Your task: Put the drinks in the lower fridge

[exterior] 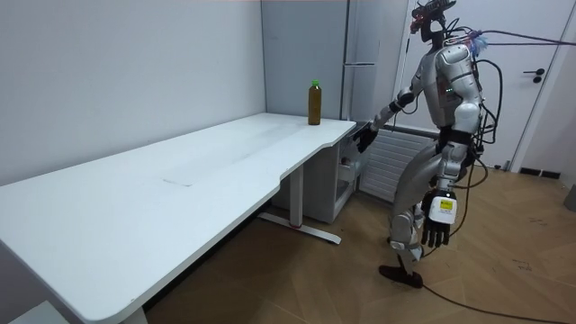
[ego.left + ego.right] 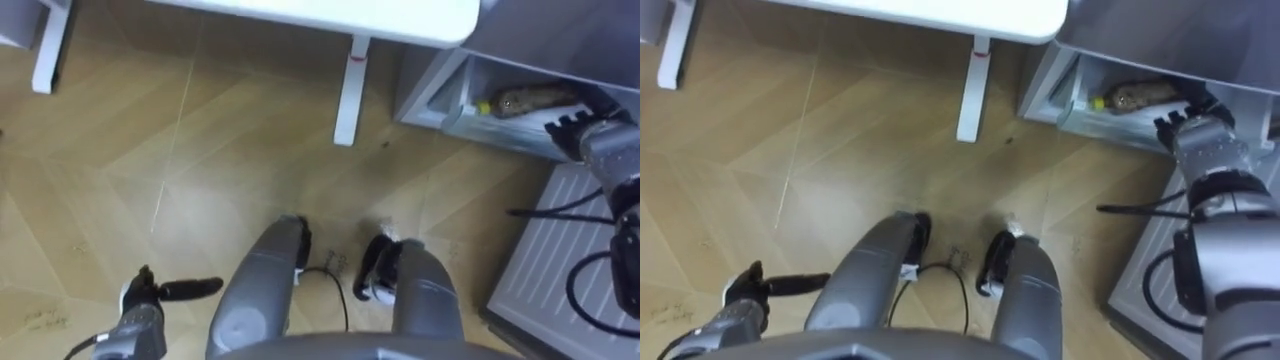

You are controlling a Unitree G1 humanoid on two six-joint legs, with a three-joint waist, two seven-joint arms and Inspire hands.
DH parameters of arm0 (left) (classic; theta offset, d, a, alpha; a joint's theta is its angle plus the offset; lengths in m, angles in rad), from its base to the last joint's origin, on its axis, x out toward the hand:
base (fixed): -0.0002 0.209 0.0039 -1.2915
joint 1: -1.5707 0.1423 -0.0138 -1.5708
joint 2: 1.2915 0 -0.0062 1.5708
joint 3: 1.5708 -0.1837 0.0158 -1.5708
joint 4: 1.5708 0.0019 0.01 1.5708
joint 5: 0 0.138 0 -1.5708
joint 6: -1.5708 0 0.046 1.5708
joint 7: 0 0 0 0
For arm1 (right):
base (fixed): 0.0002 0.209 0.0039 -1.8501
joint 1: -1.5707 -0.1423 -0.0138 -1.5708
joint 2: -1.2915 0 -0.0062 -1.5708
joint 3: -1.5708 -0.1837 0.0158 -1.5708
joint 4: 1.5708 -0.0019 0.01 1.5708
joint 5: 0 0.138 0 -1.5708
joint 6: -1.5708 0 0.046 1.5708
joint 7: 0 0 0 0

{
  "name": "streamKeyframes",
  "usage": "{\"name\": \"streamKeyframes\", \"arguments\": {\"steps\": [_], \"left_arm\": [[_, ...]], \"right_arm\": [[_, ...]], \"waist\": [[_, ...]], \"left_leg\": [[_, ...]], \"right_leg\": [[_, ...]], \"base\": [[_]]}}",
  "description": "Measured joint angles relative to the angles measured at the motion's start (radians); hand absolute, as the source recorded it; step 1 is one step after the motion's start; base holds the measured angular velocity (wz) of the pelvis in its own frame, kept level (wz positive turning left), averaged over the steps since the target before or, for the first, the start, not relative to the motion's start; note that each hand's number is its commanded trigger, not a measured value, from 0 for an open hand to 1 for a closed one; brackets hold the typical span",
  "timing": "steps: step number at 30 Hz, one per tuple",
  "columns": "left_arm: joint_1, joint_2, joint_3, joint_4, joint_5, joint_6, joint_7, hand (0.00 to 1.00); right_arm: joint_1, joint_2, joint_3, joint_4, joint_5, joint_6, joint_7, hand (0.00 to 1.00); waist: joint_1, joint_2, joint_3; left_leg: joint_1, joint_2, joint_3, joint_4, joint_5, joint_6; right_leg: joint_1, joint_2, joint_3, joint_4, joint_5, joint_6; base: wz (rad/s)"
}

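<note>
One drink bottle (image 2: pixel 525 100) lies on its side inside the open lower fridge compartment (image 2: pixel 430 90), with its cap toward the compartment's left wall. We judge that it was laid flat because the shelf space is low and a lying bottle cannot topple. The right hand (image 2: pixel 592 140) is at the compartment's mouth, just beside the bottle's base end; it is spread open, but we cannot tell whether it touches the bottle. A second bottle (image 1: pixel 314 102) stands upright on the white table (image 1: pixel 180 180), well apart from the compartment, so we judge the task part done. The left hand (image 2: pixel 150 298) hangs relaxed and empty, far from the compartment.
</note>
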Motion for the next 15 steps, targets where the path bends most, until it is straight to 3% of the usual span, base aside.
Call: {"name": "streamKeyframes", "arguments": {"steps": [10, 15], "left_arm": [[-0.003, 0.0, 0.082, 0.036, 0.002, 0.0, -0.108, 0.0], [0.005, 0.001, 0.128, 0.051, 0.002, -0.003, -0.113, 0.0]], "right_arm": [[0.073, 0.0, -0.001, 0.0, -0.14, 0.024, 0.096, 0.0], [0.161, 0.003, -0.004, -0.009, -0.166, 0.033, 0.145, 0.0]], "waist": [[-0.029, 0.005, 0.0021], [-0.032, 0.005, 0.0016]], "left_leg": [[0.102, 0.001, 0.008, -0.052, -0.005, 0.009], [0.223, 0.003, 0.008, -0.116, -0.006, 0.011]], "right_leg": [[0.114, -0.004, -0.016, -0.056, -0.01, 0.017], [0.242, 0.003, -0.028, -0.129, -0.006, 0.027]], "base": [[0.06], [0.0]]}}
